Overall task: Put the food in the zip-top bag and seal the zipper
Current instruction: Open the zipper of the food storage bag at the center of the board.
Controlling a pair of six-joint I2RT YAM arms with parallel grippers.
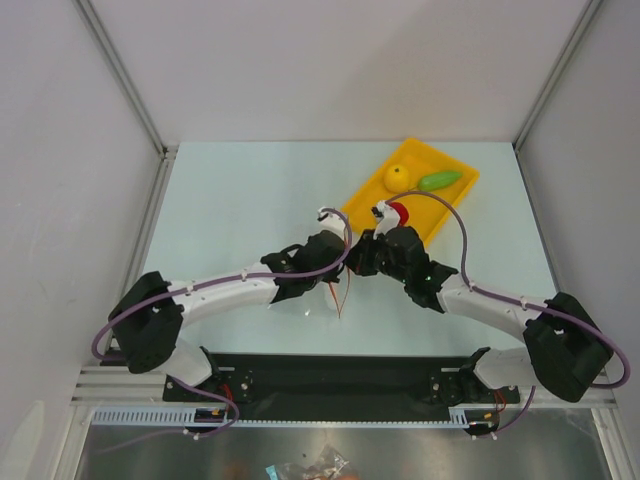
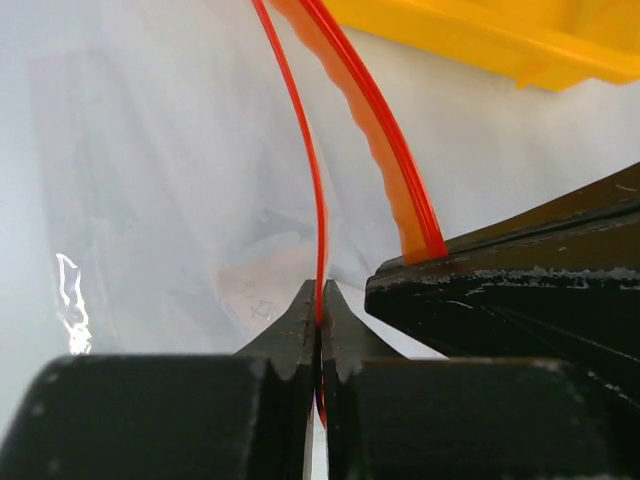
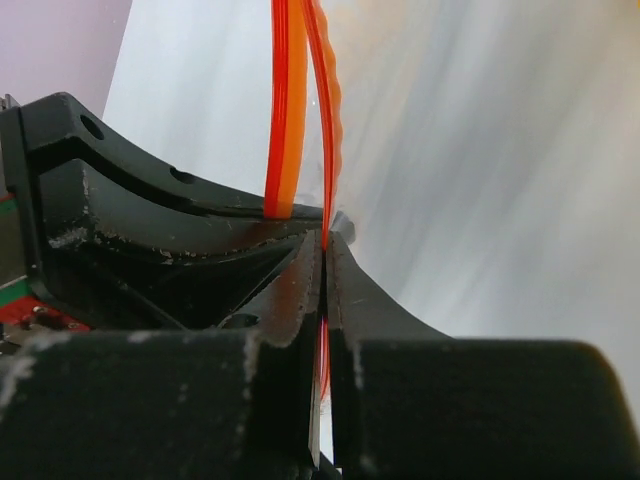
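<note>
Near the middle of the tabletop, a little toward the right edge: left gripper [image 1: 342,255] and right gripper [image 1: 362,255] tip to tip, just beside the near-left corner of the yellow tray [image 1: 449,205]. Left jaws closed on one thin lip of the zipper [image 2: 318,180]; right jaws likewise closed on a lip of the same red-orange strip, per the right wrist view. Zip-top bag [image 2: 170,210] held between the two, clear film trailing toward the near edge, mouth parted only narrowly, nothing visible inside. Status, as judged: bag in hand, lips held slightly apart; no food loaded; zipper unsealed; all three placements and the seal outstanding. Food, all in the tray toward the far-right corner of the table: lemon [image 1: 397,176] and green vegetable [image 1: 438,181] side by side at the tray's far end, red fruit [image 1: 402,212] at its near end, partly hidden behind the right gripper. Surroundings: purple cables [image 1: 467,250] looping over both arms; white enclosure walls [image 1: 60,150] with metal framing along the left, far and right edges. Obstructions, as judged: both grippers committed to the bag, so none free for fetching food; right wrist standing between bag mouth and tray; gap between the lips too narrow for the lemon as held.
</note>
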